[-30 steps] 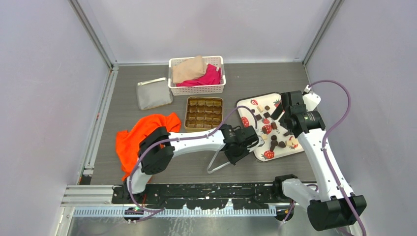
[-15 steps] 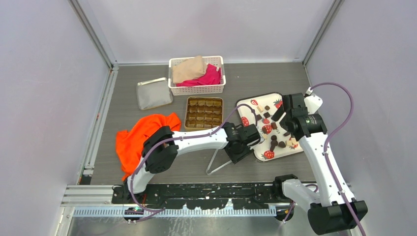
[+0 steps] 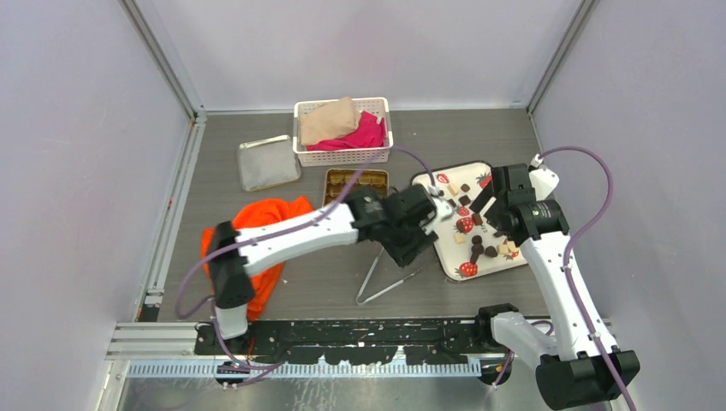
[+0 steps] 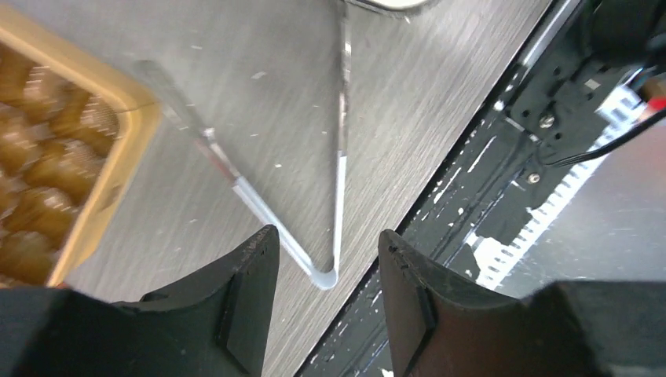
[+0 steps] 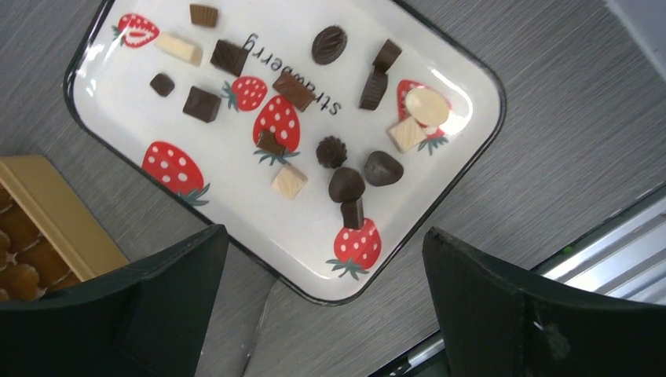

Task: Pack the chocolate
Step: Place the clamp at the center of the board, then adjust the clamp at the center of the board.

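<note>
I count seventeen chocolates (image 5: 345, 183), thirteen dark and four cream, all on the strawberry tray (image 5: 243, 204); right gripper (image 5: 323, 234) hangs above, fingers spread, empty; the left wrist view shows the left gripper (image 4: 326, 243) spread over one pair of tongs (image 4: 341, 157); that arm has swung toward the gold tin (image 3: 368, 178) since a second ago.

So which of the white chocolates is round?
The oval chocolate, lying on a strawberry print next to a square white piece; the other three white ones are square or oblong.
</note>
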You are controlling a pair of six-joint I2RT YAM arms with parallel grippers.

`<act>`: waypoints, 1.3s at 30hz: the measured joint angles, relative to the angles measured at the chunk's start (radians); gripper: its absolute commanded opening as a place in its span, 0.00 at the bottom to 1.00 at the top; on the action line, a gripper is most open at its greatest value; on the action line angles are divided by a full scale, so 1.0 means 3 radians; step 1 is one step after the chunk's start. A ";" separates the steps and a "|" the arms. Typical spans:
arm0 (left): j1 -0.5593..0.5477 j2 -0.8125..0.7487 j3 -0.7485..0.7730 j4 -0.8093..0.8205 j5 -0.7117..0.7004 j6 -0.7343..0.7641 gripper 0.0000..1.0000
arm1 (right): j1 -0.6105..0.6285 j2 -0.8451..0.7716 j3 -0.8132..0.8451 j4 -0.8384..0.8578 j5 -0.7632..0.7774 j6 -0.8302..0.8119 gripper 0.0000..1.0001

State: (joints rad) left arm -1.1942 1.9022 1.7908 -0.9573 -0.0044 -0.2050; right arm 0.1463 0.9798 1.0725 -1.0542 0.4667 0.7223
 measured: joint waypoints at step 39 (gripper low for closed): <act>0.1846 -0.1489 -0.0941 0.0060 -0.0120 -0.0535 0.50 | 0.2171 0.1467 -0.1012 0.1139 -0.0839 0.1617 0.33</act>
State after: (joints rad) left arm -0.6403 1.4555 1.5085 -0.9394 -0.0402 -0.3656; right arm 0.7975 1.4200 0.7689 -0.7124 0.2150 1.2076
